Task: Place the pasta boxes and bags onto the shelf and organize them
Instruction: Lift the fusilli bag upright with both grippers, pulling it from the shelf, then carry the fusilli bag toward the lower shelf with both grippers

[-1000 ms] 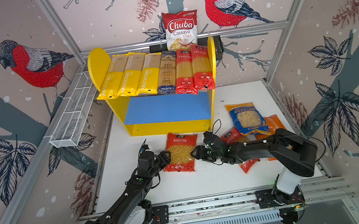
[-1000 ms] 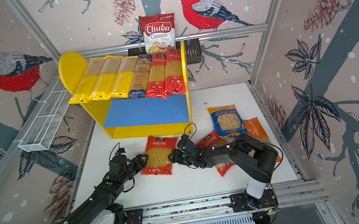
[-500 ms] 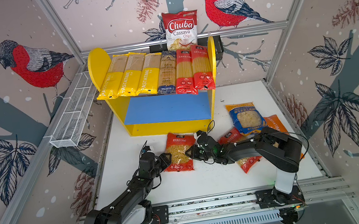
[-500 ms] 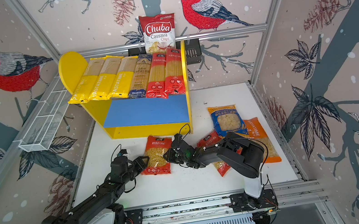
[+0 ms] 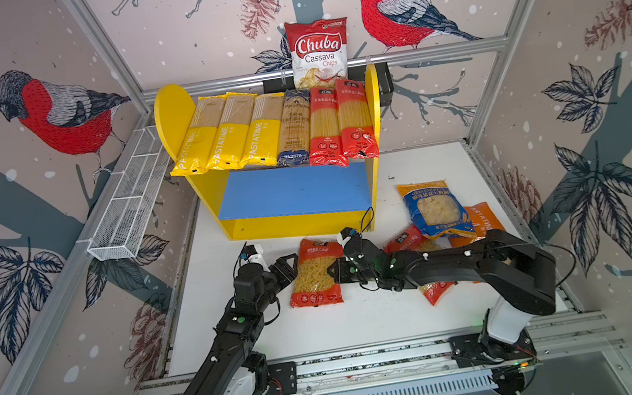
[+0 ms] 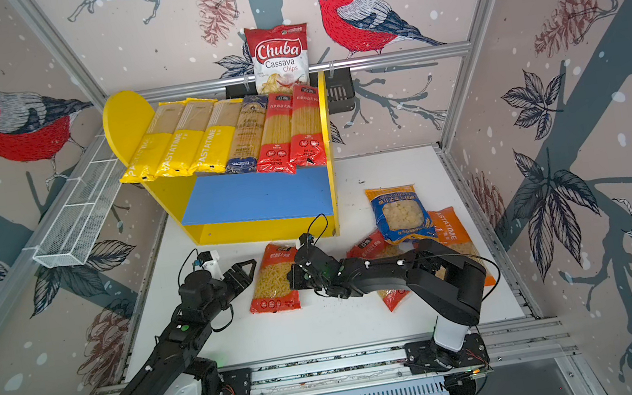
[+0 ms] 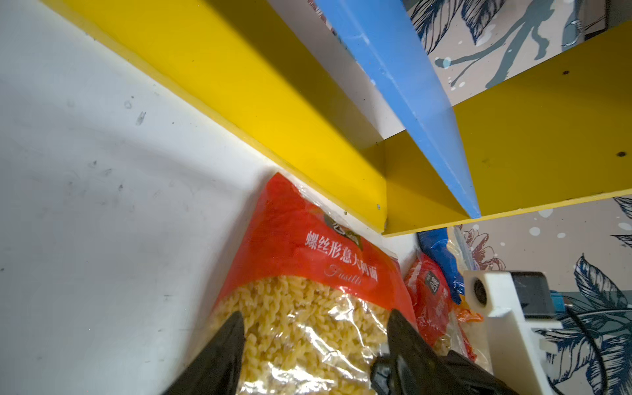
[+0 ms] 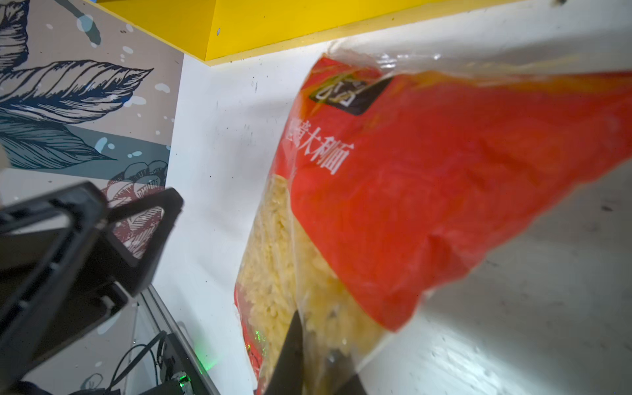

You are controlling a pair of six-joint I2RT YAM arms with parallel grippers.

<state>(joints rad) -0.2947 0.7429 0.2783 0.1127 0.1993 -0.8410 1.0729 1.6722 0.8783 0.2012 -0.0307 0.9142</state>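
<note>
Six long plastic spaghetti packs (image 5: 275, 128) already line the top of the yellow-sided two-tier shelf (image 5: 175, 117), but four short bags (image 5: 431, 211) lie before it, its blue lower board (image 5: 292, 191) bare, as the right gripper (image 8: 314, 337) pinches an edge of the red fusilli bag (image 5: 314, 274), the left gripper (image 7: 314, 318) spread beside.

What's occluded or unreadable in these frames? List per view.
- Second red bag: middle hidden under the right arm, both top views.
- Orange bag: mostly under the blue bag and that arm, both top views.
- Shelf upper board: covered by long packs, both top views.
- Black basket: mostly behind chips bag and shelf panel, both top views.
- Fusilli bag: near end blurred, right wrist view.
</note>
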